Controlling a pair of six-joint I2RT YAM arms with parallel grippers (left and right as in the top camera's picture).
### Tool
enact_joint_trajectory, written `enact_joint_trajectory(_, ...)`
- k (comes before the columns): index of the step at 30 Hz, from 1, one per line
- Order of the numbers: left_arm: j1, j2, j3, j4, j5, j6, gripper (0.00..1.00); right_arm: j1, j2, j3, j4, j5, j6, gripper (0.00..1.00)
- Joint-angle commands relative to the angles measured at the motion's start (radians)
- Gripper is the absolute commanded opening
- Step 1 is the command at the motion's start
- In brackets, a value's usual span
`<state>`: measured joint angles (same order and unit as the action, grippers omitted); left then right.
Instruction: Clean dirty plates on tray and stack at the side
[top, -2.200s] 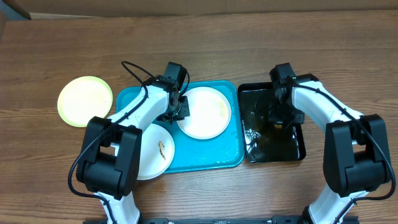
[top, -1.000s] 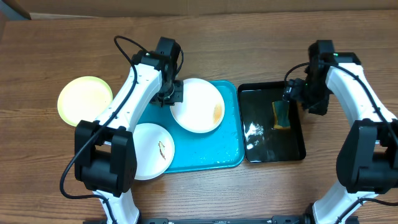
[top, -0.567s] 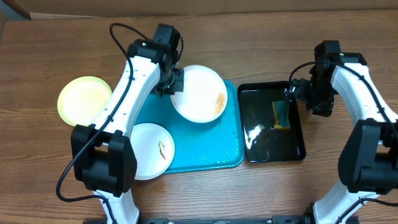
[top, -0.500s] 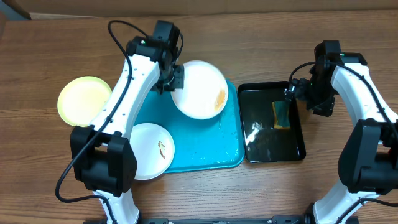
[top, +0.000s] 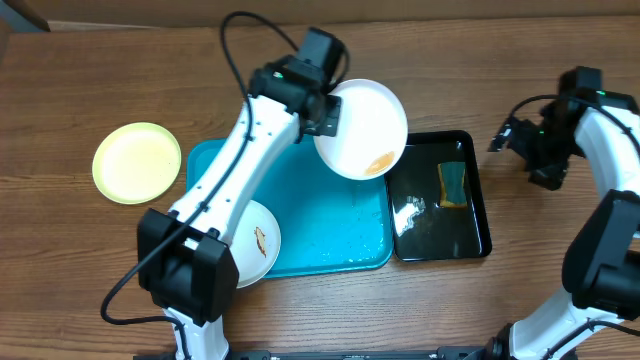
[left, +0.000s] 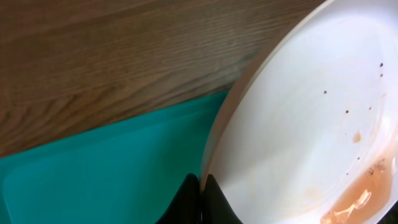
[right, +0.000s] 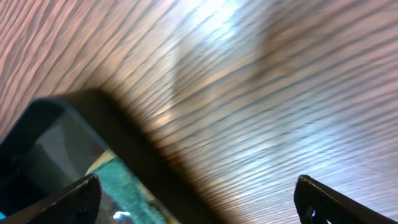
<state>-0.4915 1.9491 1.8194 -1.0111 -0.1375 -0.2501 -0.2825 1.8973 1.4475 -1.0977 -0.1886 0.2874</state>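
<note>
Plates in three spots: the left pincer (top: 328, 115) gripped a smeared white plate (top: 362, 125) by its rim, tilted in the air over the turquoise tray's (top: 320, 215) far right corner. A second white plate (top: 258, 242) lay at the tray's near left corner; the yellow-green plate (top: 137, 162) sat on the worktop (top: 80, 280) to its left. The right pincer (right: 198, 182) hung wide open and empty beside the black tray (top: 470, 240).
</note>
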Motion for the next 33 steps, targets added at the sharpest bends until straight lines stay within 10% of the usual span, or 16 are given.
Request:
enact_joint_trajectory(1,-0.061,0.014,0.027,0.024,-0.156,0.023,0.04,-0.040,-0.023,0.026,0.005,-0.014,-0.001,1.00)
enact_joint_trajectory(22,-0.514,0.014,0.027,0.205,-1.033,0.137,0.04,-0.059,-0.023,0.026,0.058,-0.015,-0.001,1.00)
enact_joint_trajectory(33,-0.650,0.014,0.027,0.305,-1.247,0.313,0.04,-0.059,-0.023,0.026,0.058,-0.015,0.000,1.00)
